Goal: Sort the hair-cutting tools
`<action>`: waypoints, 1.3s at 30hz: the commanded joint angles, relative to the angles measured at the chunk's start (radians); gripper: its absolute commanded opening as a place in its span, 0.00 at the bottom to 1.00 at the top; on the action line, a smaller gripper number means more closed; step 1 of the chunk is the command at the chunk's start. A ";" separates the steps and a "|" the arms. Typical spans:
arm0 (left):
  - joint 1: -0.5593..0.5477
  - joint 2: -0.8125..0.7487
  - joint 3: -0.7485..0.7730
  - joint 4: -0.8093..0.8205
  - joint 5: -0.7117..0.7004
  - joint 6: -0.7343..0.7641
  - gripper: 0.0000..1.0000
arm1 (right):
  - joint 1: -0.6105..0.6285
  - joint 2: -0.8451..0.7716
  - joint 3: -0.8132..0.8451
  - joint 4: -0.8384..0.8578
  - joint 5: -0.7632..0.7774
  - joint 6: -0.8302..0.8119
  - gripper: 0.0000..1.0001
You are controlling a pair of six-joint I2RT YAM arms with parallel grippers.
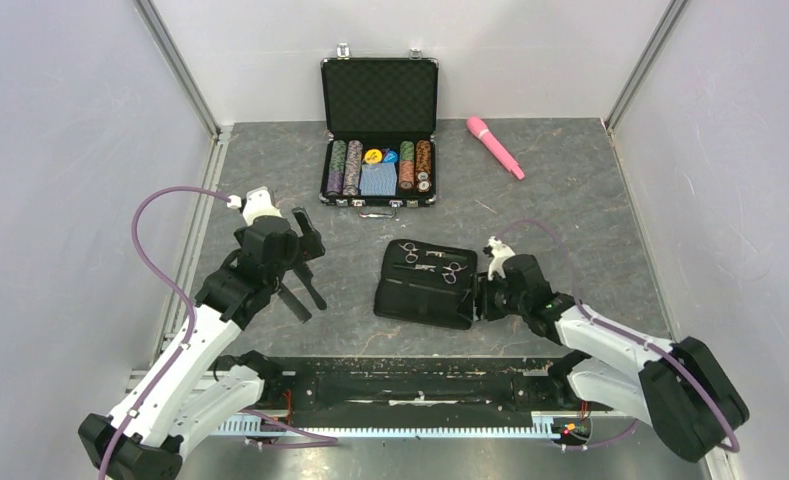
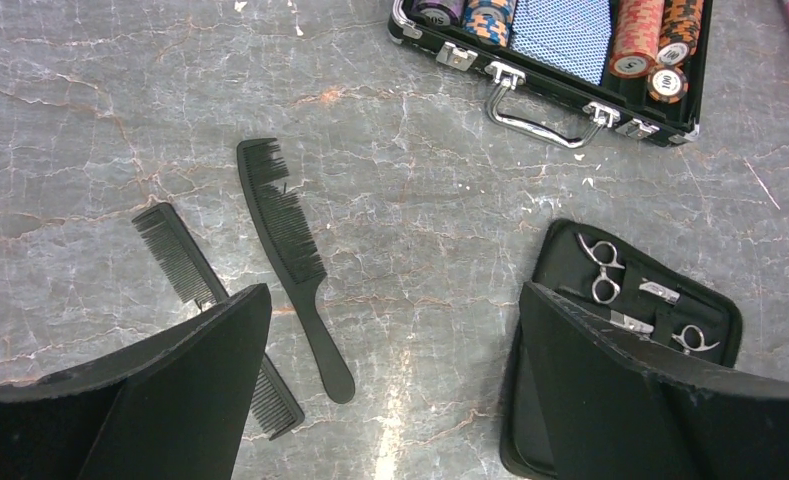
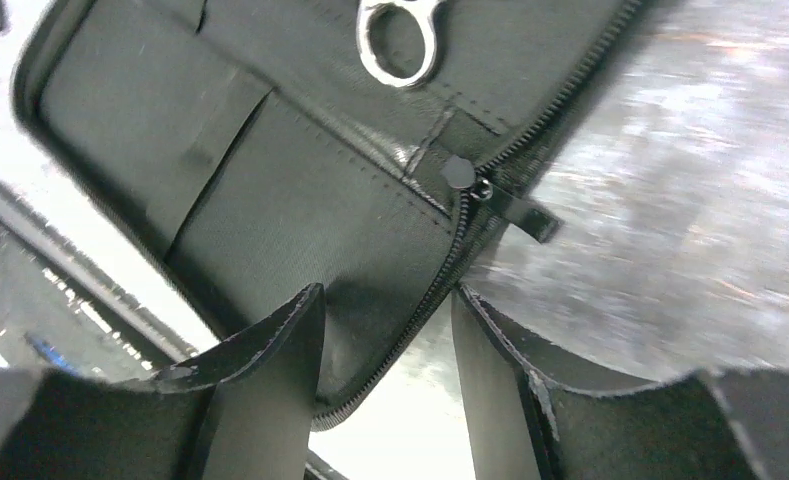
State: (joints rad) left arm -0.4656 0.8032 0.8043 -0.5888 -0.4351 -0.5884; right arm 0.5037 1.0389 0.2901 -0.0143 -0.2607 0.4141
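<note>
Two black combs lie on the grey table under my left gripper (image 2: pixel 395 300): a handled comb (image 2: pixel 292 255) and a finer comb (image 2: pixel 182 258), the latter partly hidden by my left finger. That gripper hangs open above them, holding nothing. Silver scissors (image 2: pixel 600 268) and a second silver pair (image 2: pixel 686 338) rest in the opened black pouch (image 2: pixel 570 250). My right gripper (image 3: pixel 388 300) stands open astride the pouch's zippered edge (image 3: pixel 450 260), with the fabric loose between its fingers. One scissor ring (image 3: pixel 400 40) shows above it. From above, the right gripper (image 1: pixel 478 295) sits at the right side of the pouch (image 1: pixel 420 295).
An open black case of poker chips (image 1: pixel 379 130) stands at the back middle, its handle toward me. A pink wand (image 1: pixel 495 147) lies to its right. Grey walls close in the left and right sides. A black rail (image 1: pixel 400 385) runs along the near edge.
</note>
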 commanded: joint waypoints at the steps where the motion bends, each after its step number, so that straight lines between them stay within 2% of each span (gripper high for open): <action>1: 0.008 0.007 0.004 0.018 0.021 0.035 1.00 | 0.093 0.084 0.052 0.156 -0.083 0.086 0.52; 5: 0.012 0.036 0.003 0.008 0.029 0.019 1.00 | 0.140 0.150 0.102 0.189 -0.092 0.068 0.55; 8: 0.018 0.057 -0.007 -0.009 0.014 -0.011 1.00 | 0.138 0.138 0.129 0.141 -0.031 0.003 0.56; 12: 0.051 0.121 -0.012 -0.038 0.049 -0.046 0.99 | 0.140 0.086 0.165 0.044 0.165 -0.109 0.59; 16: 0.109 0.191 -0.020 -0.066 0.122 -0.105 0.98 | 0.139 0.030 0.174 0.033 0.361 -0.195 0.65; 23: 0.160 0.278 -0.043 -0.142 0.157 -0.228 0.97 | 0.139 -0.031 0.128 0.167 0.610 -0.295 0.74; 27: 0.160 0.285 -0.072 -0.207 0.175 -0.310 0.95 | 0.139 -0.057 0.074 0.254 0.669 -0.304 0.76; 33: 0.159 0.181 -0.172 -0.263 0.196 -0.432 0.87 | 0.139 -0.108 0.005 0.301 0.721 -0.295 0.79; 39: 0.159 0.206 -0.187 -0.290 0.191 -0.432 0.78 | 0.139 -0.124 -0.005 0.314 0.723 -0.294 0.80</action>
State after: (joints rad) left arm -0.3092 0.9844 0.6136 -0.8600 -0.2512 -0.9653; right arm 0.6422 0.9344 0.2893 0.2325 0.4236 0.1291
